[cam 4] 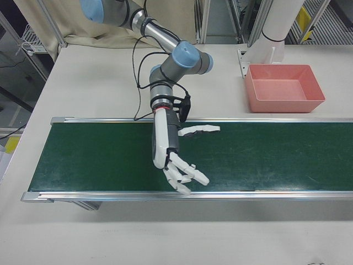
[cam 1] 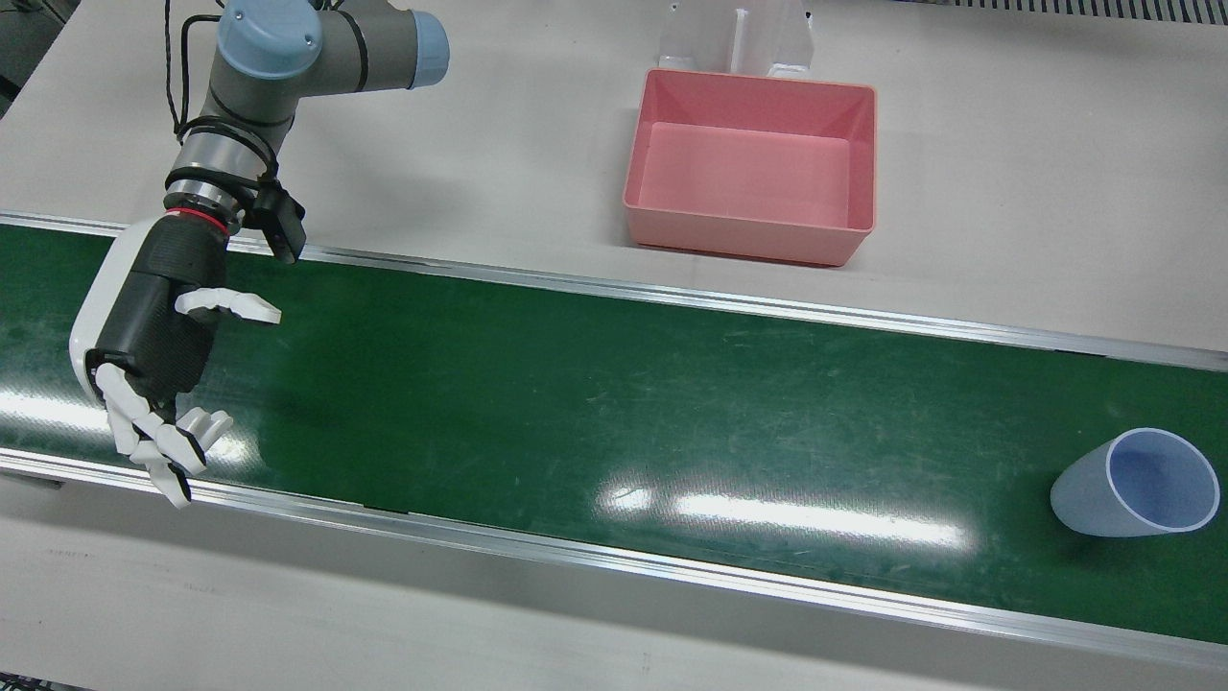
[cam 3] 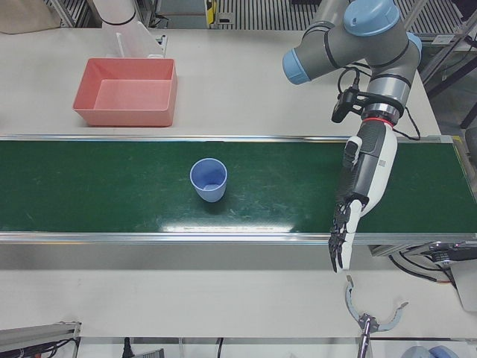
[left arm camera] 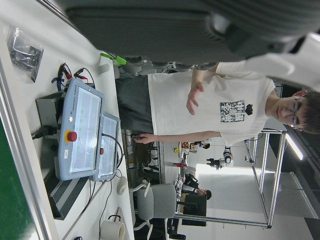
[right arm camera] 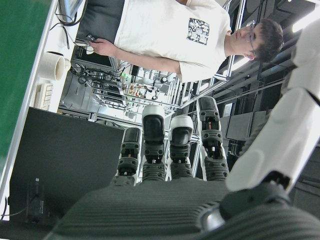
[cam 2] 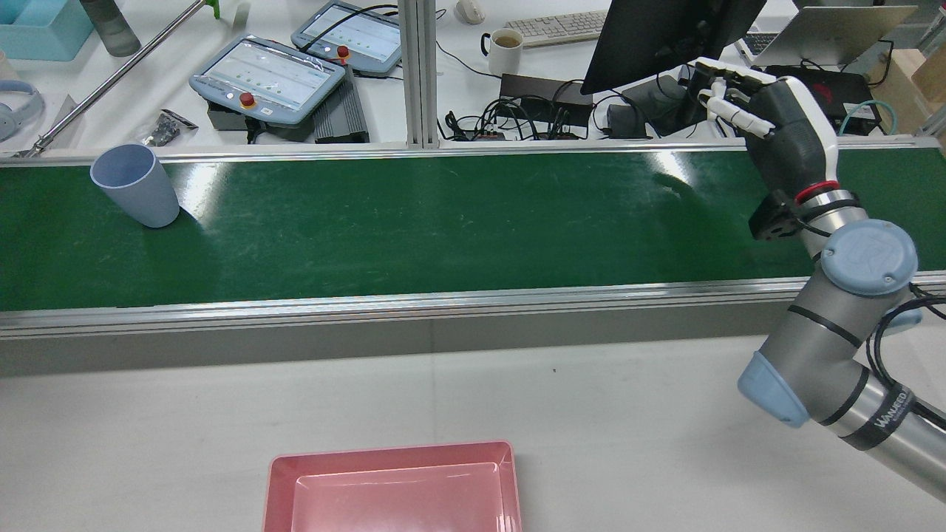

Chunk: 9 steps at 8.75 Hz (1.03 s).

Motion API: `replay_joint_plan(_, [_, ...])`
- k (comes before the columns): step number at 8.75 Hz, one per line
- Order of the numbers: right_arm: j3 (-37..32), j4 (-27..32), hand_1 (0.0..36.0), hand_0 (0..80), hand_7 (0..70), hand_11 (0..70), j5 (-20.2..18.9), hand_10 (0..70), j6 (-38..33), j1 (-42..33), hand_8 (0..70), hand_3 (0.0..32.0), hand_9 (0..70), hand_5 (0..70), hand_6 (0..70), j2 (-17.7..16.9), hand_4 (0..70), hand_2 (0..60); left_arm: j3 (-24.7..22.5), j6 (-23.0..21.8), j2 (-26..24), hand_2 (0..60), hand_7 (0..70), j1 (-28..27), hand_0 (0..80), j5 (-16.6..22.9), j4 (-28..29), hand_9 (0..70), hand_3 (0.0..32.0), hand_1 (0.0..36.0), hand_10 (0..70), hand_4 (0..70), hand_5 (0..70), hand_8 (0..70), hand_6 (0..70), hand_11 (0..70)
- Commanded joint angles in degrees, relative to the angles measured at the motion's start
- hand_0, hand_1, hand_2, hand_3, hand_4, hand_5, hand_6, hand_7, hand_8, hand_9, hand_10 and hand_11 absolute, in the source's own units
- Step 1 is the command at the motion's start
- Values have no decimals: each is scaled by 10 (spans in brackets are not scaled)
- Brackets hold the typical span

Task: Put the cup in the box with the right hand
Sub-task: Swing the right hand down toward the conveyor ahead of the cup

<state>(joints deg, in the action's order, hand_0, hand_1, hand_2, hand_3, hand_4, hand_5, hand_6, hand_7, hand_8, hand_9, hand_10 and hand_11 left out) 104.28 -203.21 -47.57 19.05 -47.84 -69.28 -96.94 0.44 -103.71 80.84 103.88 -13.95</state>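
A pale blue cup (cam 1: 1137, 485) stands upright on the green belt (cam 1: 595, 403) near its far right end in the front view, with nothing touching it. The pink box (cam 1: 753, 163) lies on the white table behind the belt. My right hand (cam 1: 153, 365) hangs open over the belt's other end, fingers spread toward the front rail, far from the cup (cam 2: 137, 185). The rear view shows this hand (cam 2: 776, 118) at the right. My left hand (cam 3: 359, 183) is open and stretched over the belt, to the right of the cup (cam 3: 209, 179) in the left-front view.
A white bracket (cam 1: 739, 38) stands just behind the box. Beyond the belt's far rail are teach pendants (cam 2: 270, 77), a mug (cam 2: 506, 43), a monitor (cam 2: 665, 37) and cables. A person in a white T-shirt (left arm camera: 210, 110) stands on that side.
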Motion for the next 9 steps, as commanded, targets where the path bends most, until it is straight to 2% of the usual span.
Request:
replay_joint_plan(1, [13,-15,76,406,700,209,39,145,27,44,370,0,614,49,324,27,265,136,1,0,0,0,0,0,0,0,1,0,0,0,0,0,0,0,0,0])
replay_joint_plan(4, [7,-35,82,418,700,196,50,136,63,51,366,0,610,47,323,68,313,145,1,0,0,0,0,-1,0,-1,1,0,0,0,0,0,0,0,0,0])
replay_joint_plan(6, [-4,-67,82,428,700,183,51,128,73,64,366,0,609,43,322,107,388,146,1,-1,0,0,0,-1,0,-1,1,0,0,0,0,0,0,0,0,0])
replay_joint_plan(8, [-21,-61,79,426,700,175,97,124,90,98,365,0,609,40,321,114,429,149,1,0,0,0,0,-1,0,-1,1,0,0,0,0,0,0,0,0,0])
replay_joint_plan(9, [-42,-59,79,426,700,179,102,126,90,106,367,0,610,40,322,125,437,154,1,-1,0,0,0,-1,0,0,1,0,0,0,0,0,0,0,0,0])
